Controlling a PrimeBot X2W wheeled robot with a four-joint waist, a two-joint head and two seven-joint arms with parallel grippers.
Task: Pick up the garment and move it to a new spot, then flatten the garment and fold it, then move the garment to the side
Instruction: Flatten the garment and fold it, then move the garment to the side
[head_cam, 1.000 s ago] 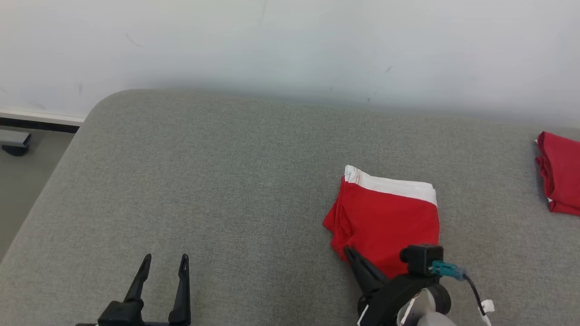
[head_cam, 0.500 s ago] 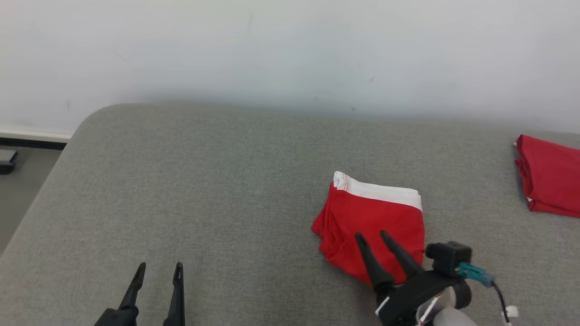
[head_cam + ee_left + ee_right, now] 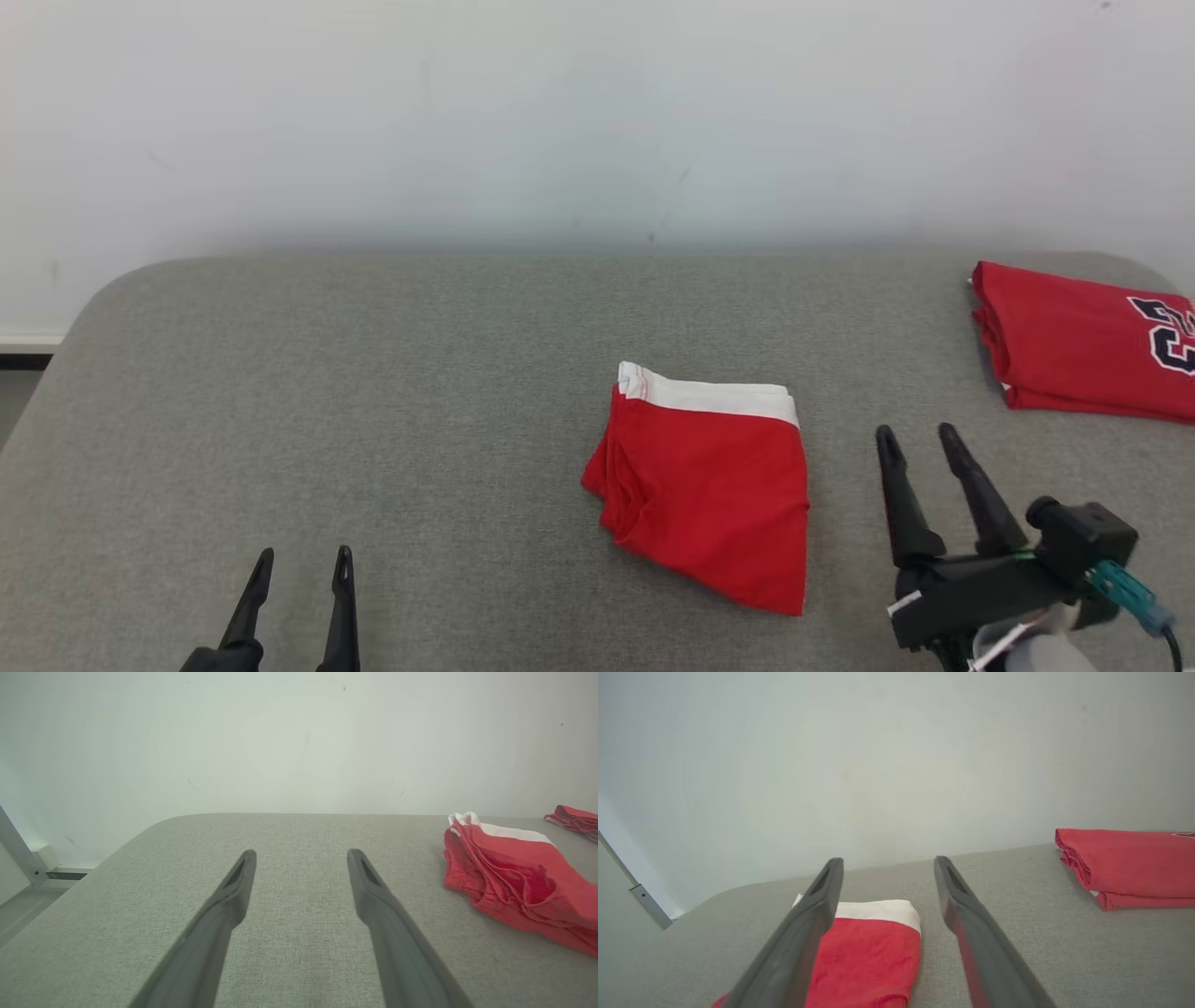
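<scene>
Red garment (image 3: 705, 490) lies folded mid-frame on grey pad (image 3: 373, 420), prob. placed there as done. R gripper (image 3: 917, 433), lower right, fingers spread, empty, near it; L gripper (image 3: 303, 554), lower left, spread too, idle. 2nd jersey (image 3: 1074, 341) upper right.

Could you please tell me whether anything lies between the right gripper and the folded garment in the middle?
Nothing visible does. The open right gripper is right of the garment, with bare grey cushion between them. The other red jersey lies farther right, outside that gap.
</scene>
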